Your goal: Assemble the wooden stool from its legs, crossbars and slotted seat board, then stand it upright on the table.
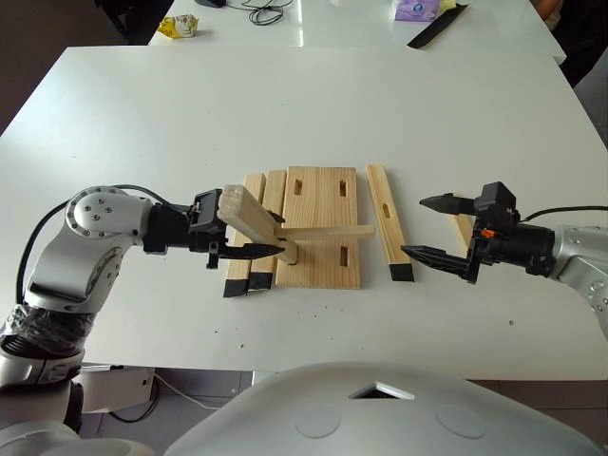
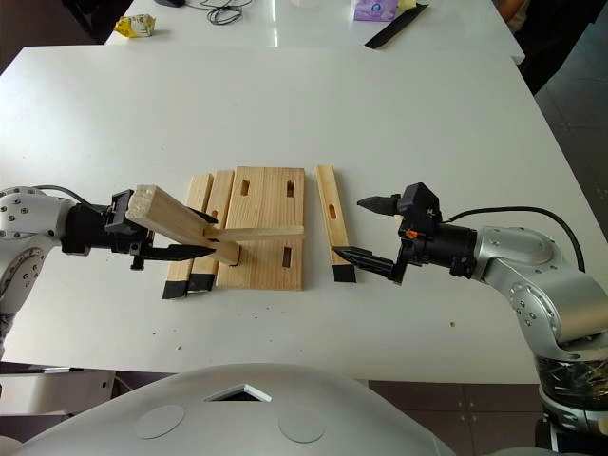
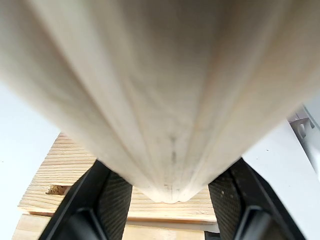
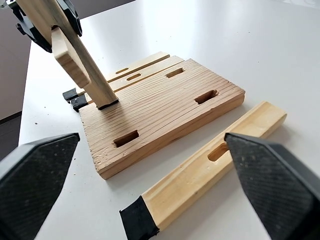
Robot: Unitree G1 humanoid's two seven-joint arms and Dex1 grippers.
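Seating a leg: left gripper (image 1: 249, 253) is clamped on the leg (image 1: 245, 211), held tilted with its lower end at the near-left slot of the seat (image 1: 323, 195), which lies flat mid-table. A crossbar (image 1: 337, 230) juts from this leg across the seat, apparently joined to it. Right gripper (image 1: 415, 226) hangs with fingers wide apart just right of a loose leg (image 1: 388, 214), probably staged to take it next. Two spare legs (image 1: 261, 185) lie against the seat's left edge, within reach.

Flat on the white table (image 1: 190, 114): a rectangular slotted pale-wood seat board (image 1: 323, 195). Against its left edge, two black-tipped wooden legs (image 1: 274, 195); just right, a third leg (image 1: 388, 223).
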